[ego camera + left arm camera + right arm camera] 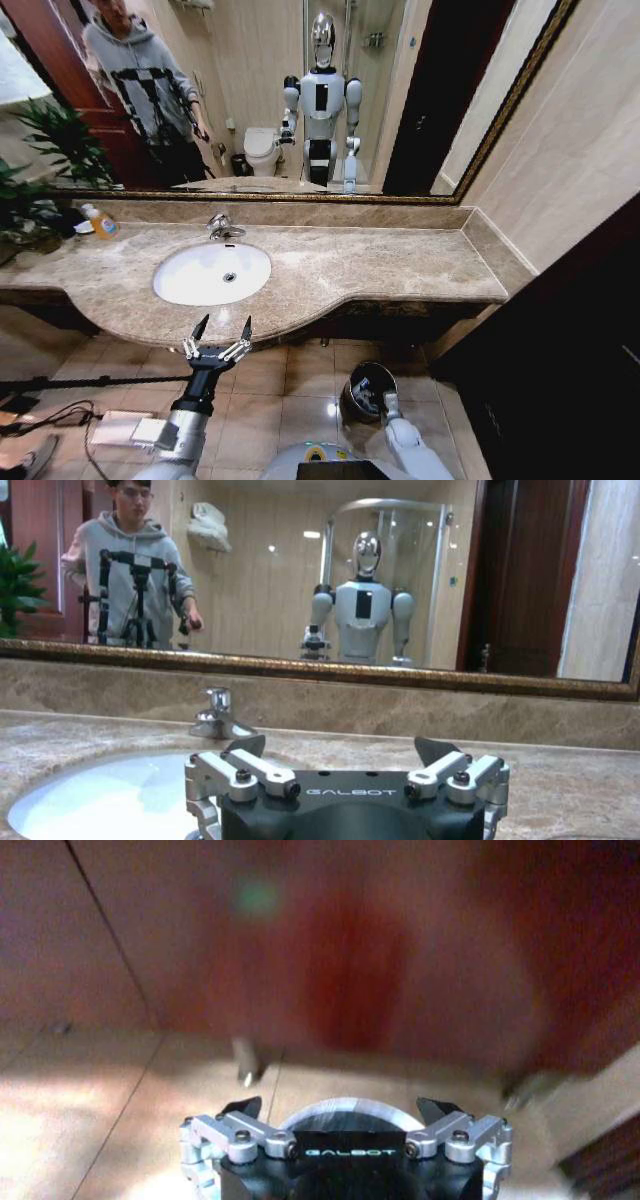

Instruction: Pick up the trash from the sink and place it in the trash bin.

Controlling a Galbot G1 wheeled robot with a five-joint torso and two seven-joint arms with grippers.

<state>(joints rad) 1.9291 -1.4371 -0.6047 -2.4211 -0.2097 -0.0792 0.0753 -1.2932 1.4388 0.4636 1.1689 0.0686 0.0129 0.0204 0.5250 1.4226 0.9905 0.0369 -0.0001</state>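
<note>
Your sink [190, 285] is a plain white oval with a small dark drain, and a shiny chrome faucet [224, 229] stands at its back edge. The countertop [380, 265] around it is beige marble, mottled with brown veining, and the same stone runs up the low backsplash. Near the counter's back left corner you have a bottle [101, 222] of orange liquid with a pale cap and a blue-and-white label. The trash bin [362, 385] on the tan floor tiles is dark with a bright, shiny rim. Your left gripper [219, 333] is silver metal with black fingertips on a black body; your right gripper [338, 1104] matches, with white "GALBOT" lettering.
</note>
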